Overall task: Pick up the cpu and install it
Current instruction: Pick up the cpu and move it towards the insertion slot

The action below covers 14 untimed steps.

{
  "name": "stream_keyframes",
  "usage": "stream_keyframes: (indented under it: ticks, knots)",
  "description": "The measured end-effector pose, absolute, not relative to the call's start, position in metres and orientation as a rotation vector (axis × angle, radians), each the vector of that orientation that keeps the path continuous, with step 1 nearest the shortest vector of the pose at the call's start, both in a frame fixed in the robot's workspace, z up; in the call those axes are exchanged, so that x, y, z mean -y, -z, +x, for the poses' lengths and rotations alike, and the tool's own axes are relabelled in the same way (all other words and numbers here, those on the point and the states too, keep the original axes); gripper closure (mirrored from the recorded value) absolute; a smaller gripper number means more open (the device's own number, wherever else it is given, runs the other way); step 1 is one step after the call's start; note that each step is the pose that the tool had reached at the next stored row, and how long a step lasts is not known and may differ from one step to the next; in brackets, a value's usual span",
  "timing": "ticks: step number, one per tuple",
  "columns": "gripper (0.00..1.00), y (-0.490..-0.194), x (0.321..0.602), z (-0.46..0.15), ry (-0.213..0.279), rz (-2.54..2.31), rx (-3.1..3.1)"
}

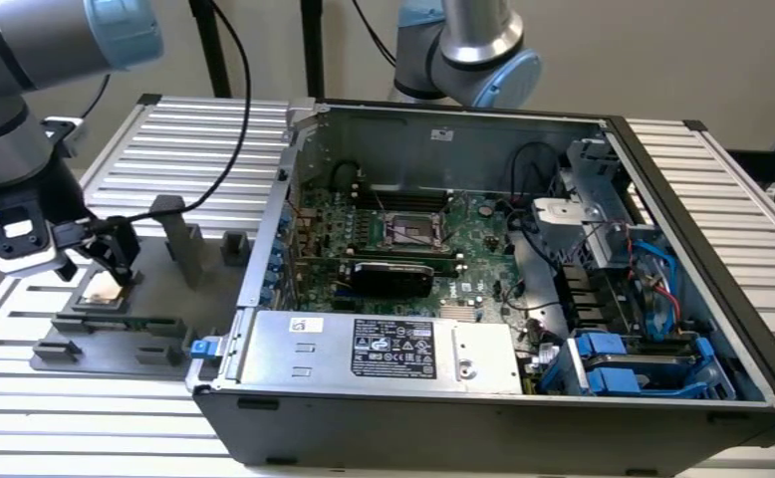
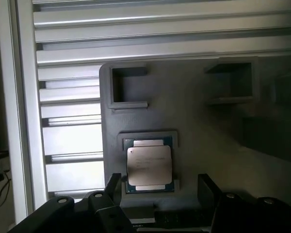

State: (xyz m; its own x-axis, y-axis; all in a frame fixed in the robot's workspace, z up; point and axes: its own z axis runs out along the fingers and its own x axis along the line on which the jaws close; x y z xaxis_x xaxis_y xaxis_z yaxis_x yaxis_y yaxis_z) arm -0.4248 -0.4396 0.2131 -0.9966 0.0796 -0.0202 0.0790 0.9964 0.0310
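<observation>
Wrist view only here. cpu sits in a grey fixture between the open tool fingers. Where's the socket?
Observer: The CPU socket is on the motherboard inside an open PC case, to the exterior view's right of the fixture holding the cpu.
Operator: Anything else near the case?
Observer: A second robot arm stands behind it.

cpu [image 2: 149, 165]: seated in grey fixture [image 2: 208, 136] | fingers [image 2: 207, 187]: spread, flanking it
</observation>
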Motion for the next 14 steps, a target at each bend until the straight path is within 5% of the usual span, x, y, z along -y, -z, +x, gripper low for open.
stream_keyframes:
  ticks: [14]
  knots:
    - [0.27, -0.195, 0.435, -0.428, -0.051, 0.127, -3.117]
